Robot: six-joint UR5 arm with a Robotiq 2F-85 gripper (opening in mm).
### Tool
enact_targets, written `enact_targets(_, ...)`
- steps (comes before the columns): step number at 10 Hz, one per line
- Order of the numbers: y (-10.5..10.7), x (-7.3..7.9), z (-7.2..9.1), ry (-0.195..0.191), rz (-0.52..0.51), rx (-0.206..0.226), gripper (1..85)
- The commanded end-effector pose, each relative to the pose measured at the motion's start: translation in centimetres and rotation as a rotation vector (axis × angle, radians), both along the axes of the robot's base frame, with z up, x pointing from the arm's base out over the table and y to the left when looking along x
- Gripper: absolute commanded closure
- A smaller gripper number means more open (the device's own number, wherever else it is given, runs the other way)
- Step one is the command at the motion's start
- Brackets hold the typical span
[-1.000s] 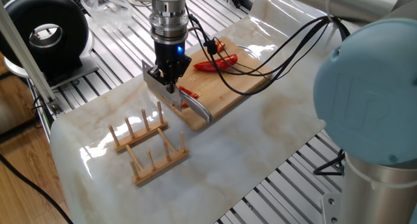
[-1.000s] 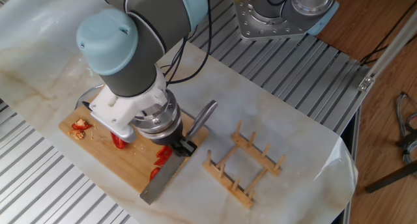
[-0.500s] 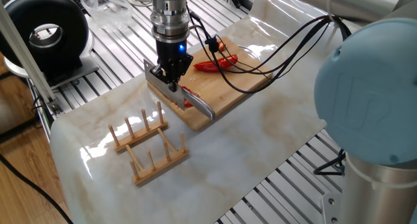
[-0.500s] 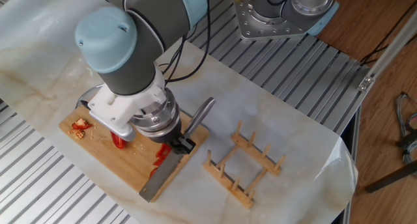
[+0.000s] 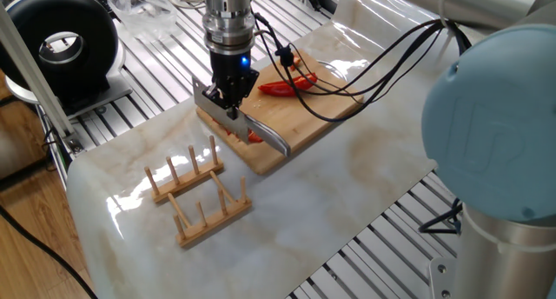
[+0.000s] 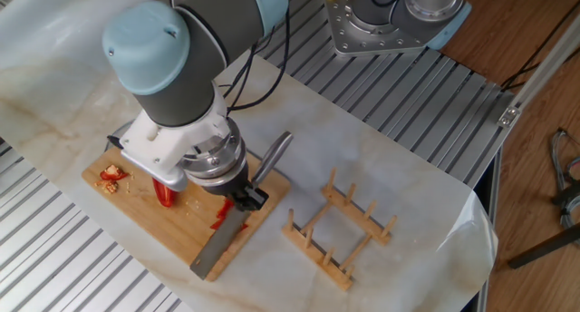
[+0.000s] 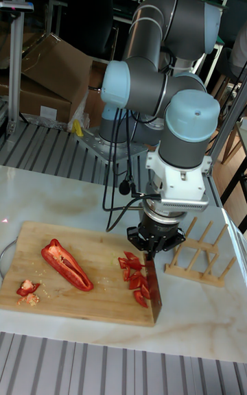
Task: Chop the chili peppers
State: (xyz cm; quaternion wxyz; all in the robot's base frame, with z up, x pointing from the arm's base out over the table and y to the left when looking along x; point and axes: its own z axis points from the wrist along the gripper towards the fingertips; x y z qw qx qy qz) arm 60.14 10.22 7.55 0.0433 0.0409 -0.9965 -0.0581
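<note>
Chili peppers (image 7: 66, 265) lie on the bamboo cutting board (image 7: 82, 295): one long half near its middle, cut bits (image 7: 135, 278) by the knife (image 6: 225, 246). The gripper (image 7: 156, 245) pinches the top of the knife's blade near the handle, blade edge down on the board. In one fixed view the blade hides most cut bits. A wooden rack (image 5: 198, 196) stands beside the board.

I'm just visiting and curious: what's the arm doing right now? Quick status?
Gripper shut on knife, blade down at the cutting board. Chili peppers: one long half uncut, red slices beside the blade. Wooden rack off the board, not in the way.
</note>
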Motion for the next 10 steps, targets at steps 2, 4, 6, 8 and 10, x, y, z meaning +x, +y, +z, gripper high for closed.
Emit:
enact_targets(2,-0.3,-0.2,0.3,0.003,0.008,0.001,84.3)
enact_targets(4,0.2,-0.1,1.3,0.001,-0.006,0.041,84.3)
enact_targets(6,-1.1,0.1,2.4,-0.004,0.007,0.051,84.3)
enact_targets(8,-3.8,0.8,2.6,-0.04,0.021,-0.027,84.3)
enact_targets(10,-6.4,1.2,2.6,-0.052,0.04,-0.098,84.3)
